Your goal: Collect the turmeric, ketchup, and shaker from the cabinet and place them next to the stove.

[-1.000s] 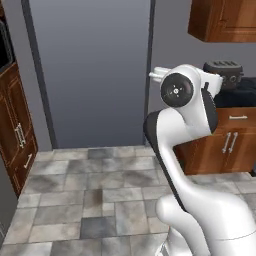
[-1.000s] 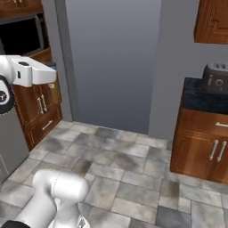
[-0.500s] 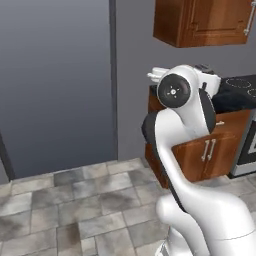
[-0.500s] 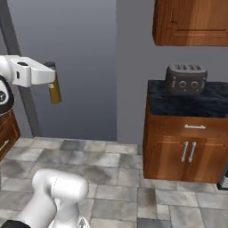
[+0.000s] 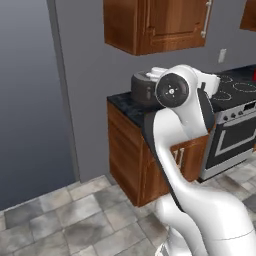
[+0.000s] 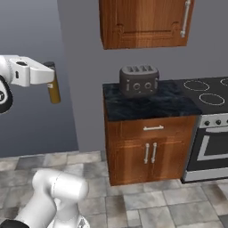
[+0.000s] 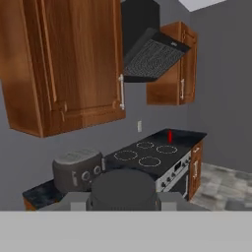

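Observation:
My gripper (image 6: 50, 74) hangs at the left of the right base view, shut on the turmeric (image 6: 54, 90), a mustard-brown bottle with a dark cap, held upright in the air over the floor. In the hand view the bottle's dark round cap (image 7: 120, 189) sits between my fingers. The cabinet (image 6: 142, 22) hangs on the wall with its door shut and a grey bar handle (image 6: 183, 20). The stove (image 6: 205, 91) stands to the right, its black top with white rings (image 7: 145, 154). The ketchup (image 7: 170, 136), a slim red bottle, stands on the counter just beyond the stove. The shaker is out of view.
A dark toaster (image 6: 139, 80) sits on a black counter (image 6: 147, 107) over a wooden cupboard (image 6: 149, 147) beside the stove. A range hood (image 7: 147, 49) and a second wall cabinet (image 7: 172, 66) hang above. A grey wall (image 5: 30, 100) stands left; tiled floor (image 6: 156, 200) lies ahead.
The whole picture has swung right with the base: the tall grey panel slid left, and the toaster counter, cabinet and stove came into view. My grip on the bottle is unchanged.

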